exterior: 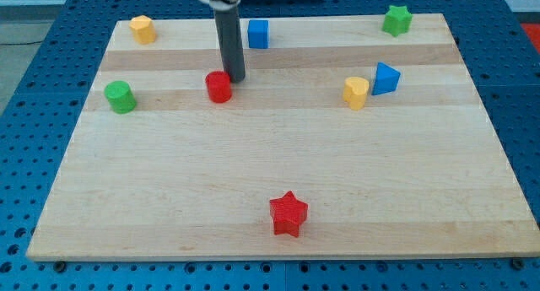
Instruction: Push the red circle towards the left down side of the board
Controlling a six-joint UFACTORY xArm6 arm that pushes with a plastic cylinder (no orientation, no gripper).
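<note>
The red circle (218,87) is a short red cylinder on the wooden board (278,181), left of centre in the upper half. My tip (235,78) stands just to the upper right of it, touching or nearly touching its edge. The dark rod rises from there to the view's top.
A green cylinder (120,97) sits at the left edge. A yellow block (143,29) is at the top left, a blue cube (258,34) top centre, a green star (396,19) top right. A yellow block (356,93) and blue triangular block (386,78) lie right. A red star (288,213) is near the bottom.
</note>
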